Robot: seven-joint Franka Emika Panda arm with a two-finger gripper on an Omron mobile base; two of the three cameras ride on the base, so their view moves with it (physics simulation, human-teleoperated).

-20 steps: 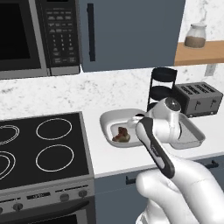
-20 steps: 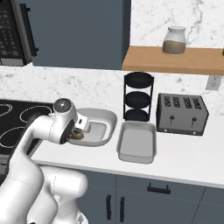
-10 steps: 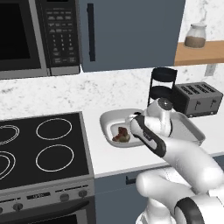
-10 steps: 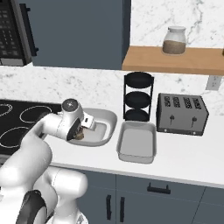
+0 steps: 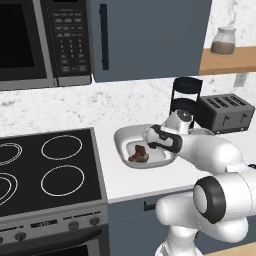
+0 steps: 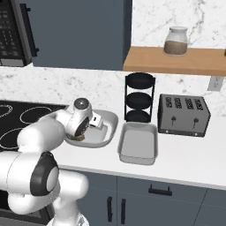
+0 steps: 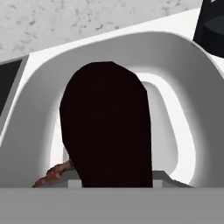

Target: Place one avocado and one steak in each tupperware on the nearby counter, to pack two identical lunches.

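Observation:
My gripper (image 5: 148, 143) hangs low over an oval grey tupperware (image 5: 120, 137) on the white counter (image 5: 125, 177) beside the stovetop. It is shut on a dark avocado (image 7: 107, 127), which hides the fingertips in the hand view. A brown steak (image 5: 138, 154) lies inside this tupperware (image 7: 175, 57), and its edge (image 7: 52, 175) peeks out beside the avocado. A second, rectangular tupperware (image 6: 137, 141) stands just right of the oval one (image 6: 112, 121), with nothing visible in it.
The black stovetop (image 5: 50, 165) adjoins the counter on the left. Behind the containers stand a black tiered rack (image 6: 139, 97) and a toaster (image 6: 183, 114). A jar (image 6: 175, 40) sits on the wooden shelf above. Cabinets and a microwave (image 5: 30, 42) hang overhead.
The hand has reached further in over the oval tupperware and the arm has folded lower. The avocado stays in the grip.

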